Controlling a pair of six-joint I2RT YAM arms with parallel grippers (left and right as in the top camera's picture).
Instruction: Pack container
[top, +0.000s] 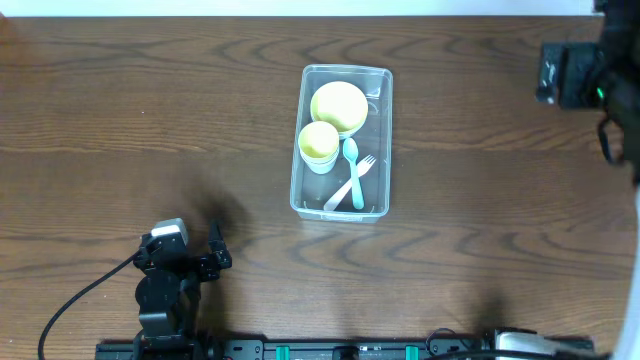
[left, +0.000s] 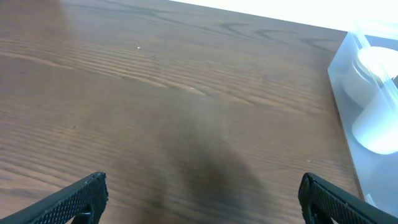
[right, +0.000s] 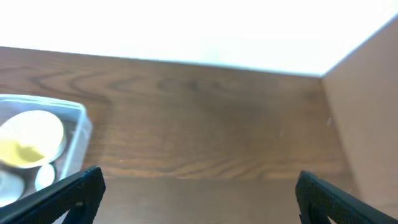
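Container: the clear container (top: 374, 192) sits mid-table (top: 150, 120), well apart from both arms.
Inside the container: a yellow bowl (top: 338, 105) fills the far end, with a cup (top: 319, 146) touching its near side. A teal spoon (top: 350, 152) and a white fork (top: 335, 198) lie crossed at the near end.
Outside the container: I can spot nothing loose waiting to go in, and no lid either.
Left claw (left: 202, 194): down near the container's near-left, spread wide, holding nothing.
Right claw (right: 199, 186): off beyond the container's far-right corner, also spread wide and empty.
Progress: to my eye the packing looks done, with four items in.
What's left: probably nothing, unless more items sit out of view.
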